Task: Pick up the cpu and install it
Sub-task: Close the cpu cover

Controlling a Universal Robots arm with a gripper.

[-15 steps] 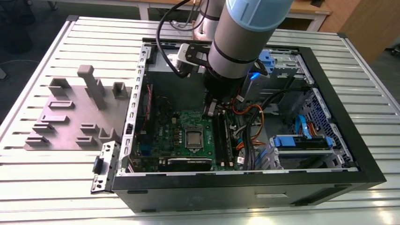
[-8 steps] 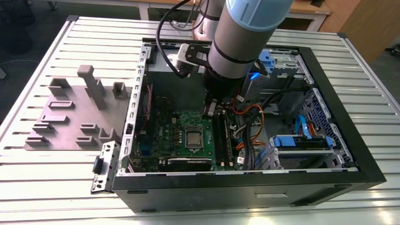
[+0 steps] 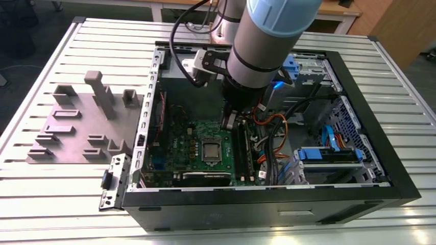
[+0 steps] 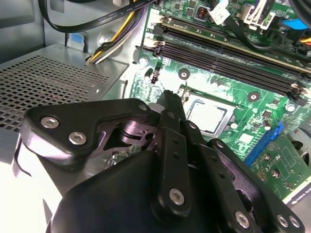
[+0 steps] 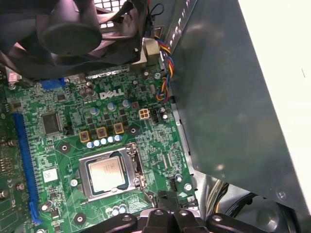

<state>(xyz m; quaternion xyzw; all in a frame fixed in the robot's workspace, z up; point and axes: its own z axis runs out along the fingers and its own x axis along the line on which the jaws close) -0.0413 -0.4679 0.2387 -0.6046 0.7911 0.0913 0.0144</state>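
One green motherboard (image 3: 197,148) lies on the floor of the open black computer case (image 3: 381,168), and I use it as landmark. One small square cpu (image 5: 107,174) with silver-grey metal top sits in the one rectangular silver socket frame (image 5: 135,165) near the middle of this board; it shows also in the second wrist view (image 4: 206,116) and in the exterior view (image 3: 212,150). The one black gripper (image 4: 167,99) hangs above the motherboard, just beside the socket, and it does not touch the cpu. Its fingers stand together. The one grey and blue robot arm (image 3: 262,46) reaches down into the case over the board. Two long black memory slots (image 4: 228,60) run along one edge of the board. One black round fan (image 5: 73,29) is at another edge. Outside the case, well apart from the motherboard, one grey plastic fixture plate (image 3: 75,127) rests on the ribbed metal table (image 3: 41,189).
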